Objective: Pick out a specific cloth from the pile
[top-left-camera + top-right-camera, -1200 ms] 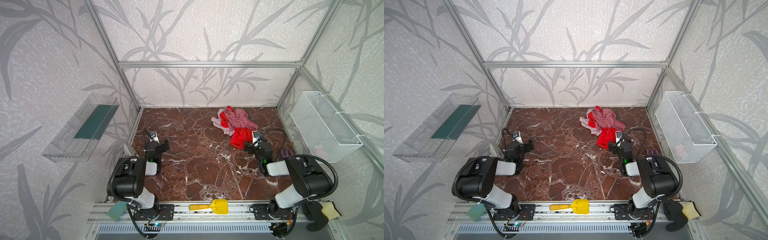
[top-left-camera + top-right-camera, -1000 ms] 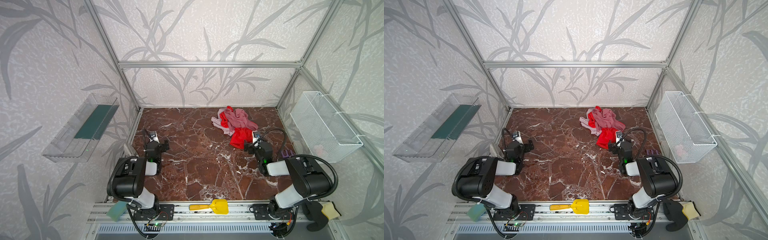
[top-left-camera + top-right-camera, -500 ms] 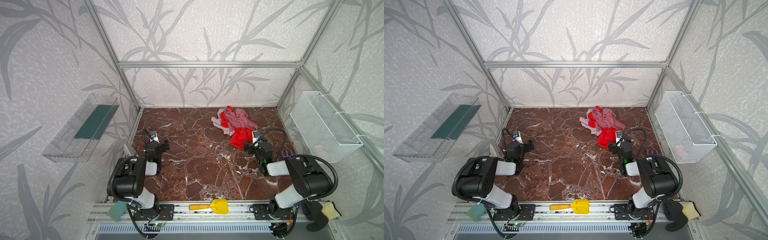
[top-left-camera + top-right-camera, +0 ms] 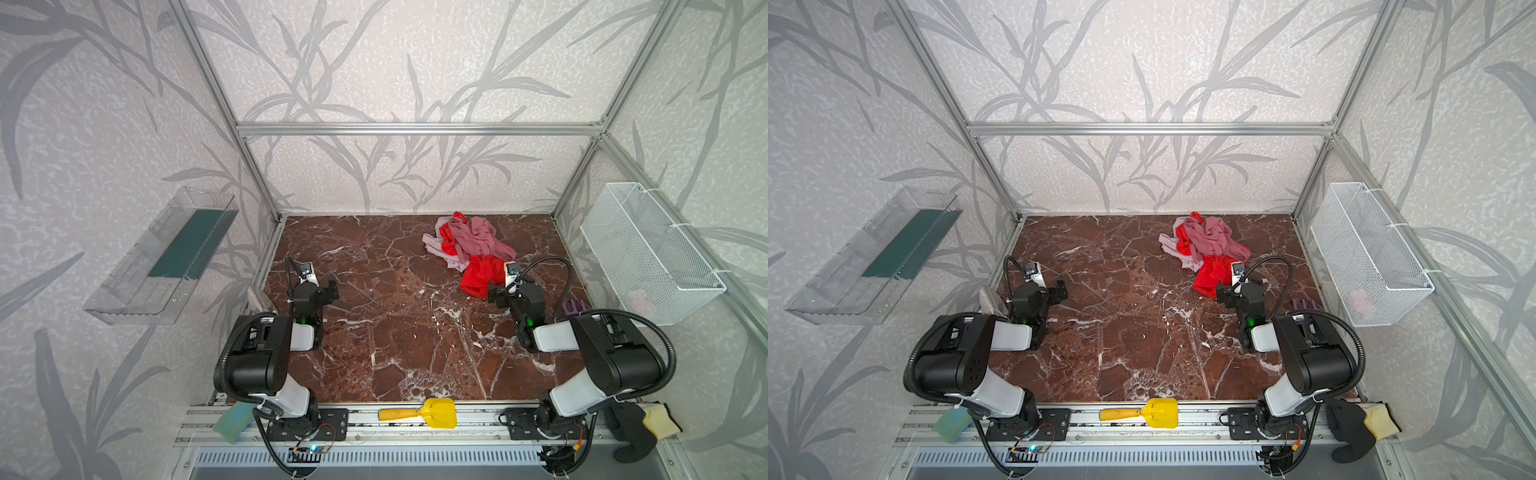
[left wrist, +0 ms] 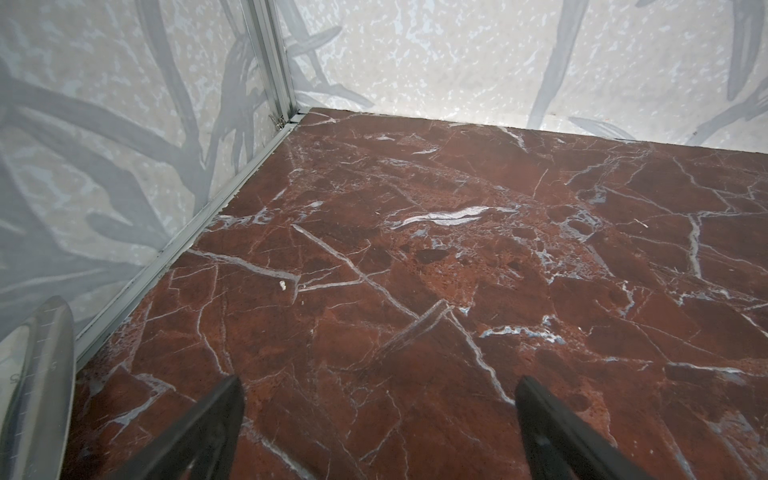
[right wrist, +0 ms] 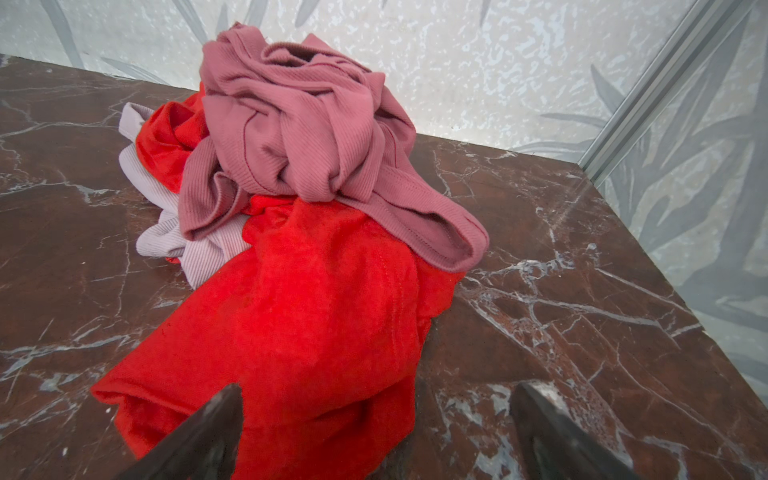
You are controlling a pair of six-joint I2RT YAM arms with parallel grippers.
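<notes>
The pile point(image 4: 467, 249) point(image 4: 1204, 249) lies at the back right of the marble floor. A dusty-mauve cloth point(image 6: 299, 124) sits on top of it. A bright red cloth point(image 6: 311, 311) spreads toward my right gripper. The cloth point(image 6: 166, 232) point(image 4: 432, 243) point(image 4: 1168, 243) is pale lilac. It pokes out from under the pile's left side, mostly covered. My right gripper point(image 6: 378, 388) point(image 4: 496, 291) is open at the red cloth's near edge, with one finger over the red fabric. My left gripper point(image 5: 378, 380) point(image 4: 328, 291) stands open over bare marble at the left, far from the pile.
A white wire basket point(image 4: 648, 253) hangs on the right wall and a clear shelf point(image 4: 166, 253) on the left wall. A yellow scoop point(image 4: 432, 413), a green sponge point(image 4: 232, 419) and a glove point(image 4: 636, 428) lie on the front rail. A shiny metal piece point(image 5: 41, 374) lies near the left wall.
</notes>
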